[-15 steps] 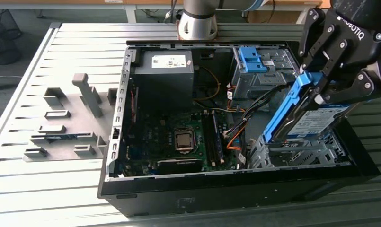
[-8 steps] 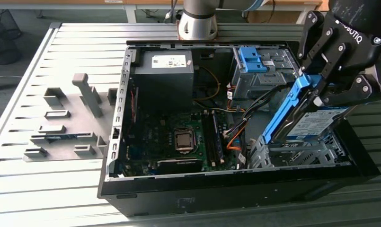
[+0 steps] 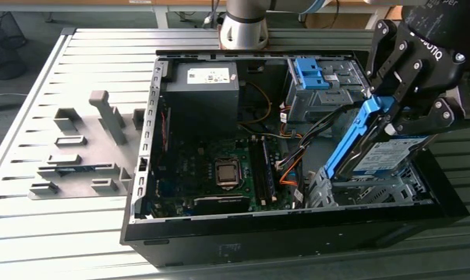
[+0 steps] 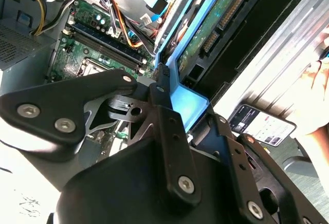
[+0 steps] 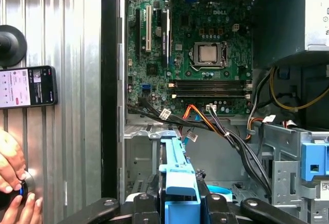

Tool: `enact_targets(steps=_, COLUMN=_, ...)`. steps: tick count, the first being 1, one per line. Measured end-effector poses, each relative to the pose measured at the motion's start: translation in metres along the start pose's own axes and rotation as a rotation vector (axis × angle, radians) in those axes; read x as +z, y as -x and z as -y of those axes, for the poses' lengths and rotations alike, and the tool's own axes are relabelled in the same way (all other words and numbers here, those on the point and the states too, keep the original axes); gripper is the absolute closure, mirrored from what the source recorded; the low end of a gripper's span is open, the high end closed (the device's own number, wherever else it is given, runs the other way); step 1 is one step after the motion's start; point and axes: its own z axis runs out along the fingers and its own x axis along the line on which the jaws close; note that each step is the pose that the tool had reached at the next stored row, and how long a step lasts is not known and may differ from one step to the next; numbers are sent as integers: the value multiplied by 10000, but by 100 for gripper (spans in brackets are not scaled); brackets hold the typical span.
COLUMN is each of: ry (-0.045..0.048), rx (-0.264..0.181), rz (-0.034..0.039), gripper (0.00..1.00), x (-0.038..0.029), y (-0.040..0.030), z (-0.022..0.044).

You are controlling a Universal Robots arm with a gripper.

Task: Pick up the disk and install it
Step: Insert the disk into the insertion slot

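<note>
Plainly, the largest thing here is the slatted metal table, and on it lies the open computer case, its side panel off. Inside, the motherboard lies flat with the processor in its socket at its middle and memory sticks beside it. A grey power supply box covers the corner of the case nearest the arm's base; whatever lies under it is hidden. A drive cage with a blue carrier sits at the far corner toward the exterior view's right, and a second metal bay sits at the near corner.

The gripper hangs over that near bay, its body cut off by the frame edge in the exterior view. Its jaws are clamped on the blue frame of the disk, which stands tilted on edge, its lower end at the bay's opening; whether it has entered the rails is hard to make out. In both wrist views the fingers pinch the blue carrier from either side, and the disk's green circuit side shows in the second wrist view.

Grey fixture blocks lie on the table at the exterior view's left. A phone lies on the slats outside the case, and a person's hand, partly cut off, rests near it.
</note>
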Motion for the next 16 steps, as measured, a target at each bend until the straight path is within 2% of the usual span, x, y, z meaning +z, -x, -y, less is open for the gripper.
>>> enact_targets(steps=4, ry=1, rx=0, rz=-1, gripper=64, x=28, y=-1, z=1)
enact_targets(steps=12, ry=0, rx=0, rz=-3, gripper=62, x=30, y=0, z=1)
enact_targets(steps=13, ry=0, rx=0, rz=0, gripper=62, x=37, y=0, z=1)
enact_targets(steps=14, ry=0, rx=-1, rz=0, gripper=56, x=50, y=-1, z=2)
enact_targets(steps=16, ry=0, rx=0, rz=1, gripper=56, x=86, y=-1, z=3)
